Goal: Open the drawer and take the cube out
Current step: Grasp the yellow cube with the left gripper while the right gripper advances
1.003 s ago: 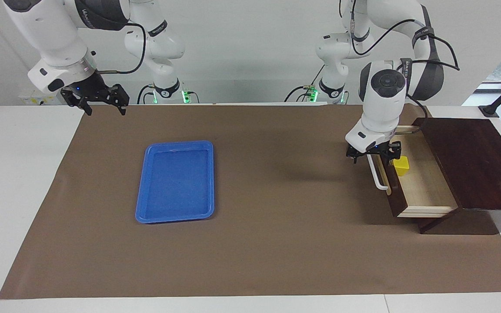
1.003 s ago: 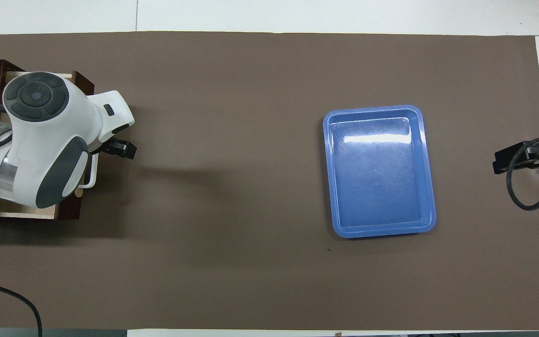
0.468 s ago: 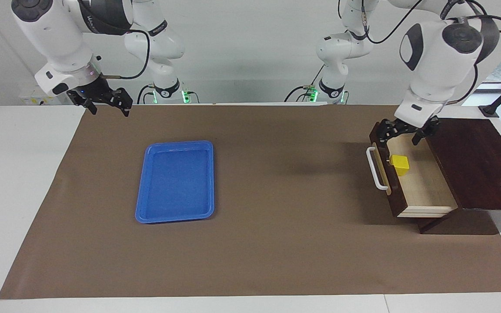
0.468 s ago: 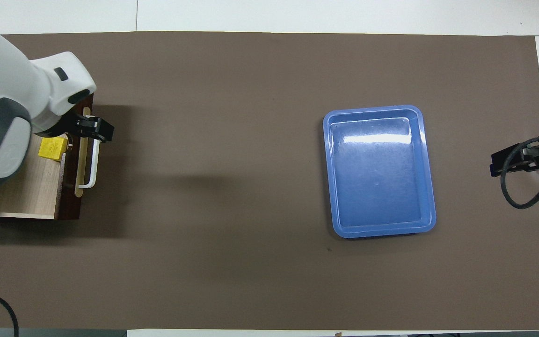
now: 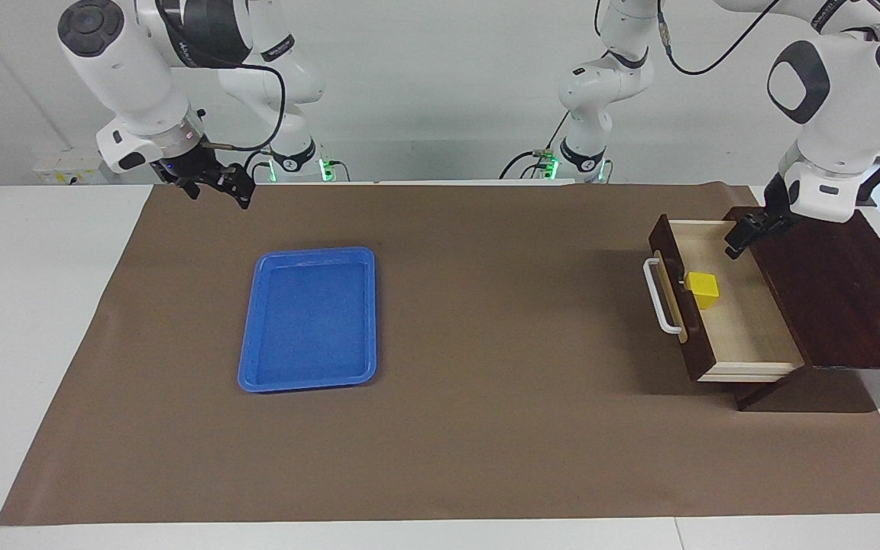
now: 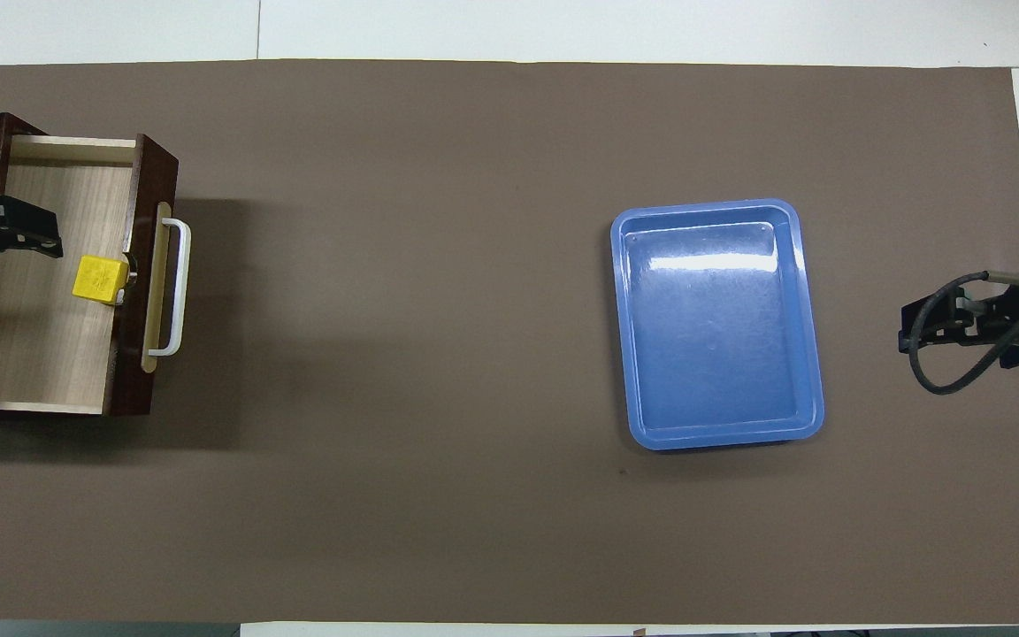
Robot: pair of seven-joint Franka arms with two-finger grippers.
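Jaws of both grippers stand open and empty in the facing view: the left gripper (image 5: 745, 231) hangs over the inner end of the pulled-out drawer (image 5: 738, 321) at the left arm's end of the worktop (image 5: 43, 305), and the right gripper (image 5: 215, 183) waits over the brown mat's corner. From overhead, the cube (image 6: 101, 280) lies in the drawer against its front panel, by the handle (image 6: 175, 287). Opening looks done; lifting the cube out is left, and the blue tray (image 6: 717, 323) holds nothing.

The left gripper (image 5: 745, 235) hangs over the drawer (image 5: 742, 328), at its inner end, jaws open and empty, its arm bent high above. The right gripper (image 5: 215, 182), also open and empty, hovers well apart from the drawer, toward the right arm's end.
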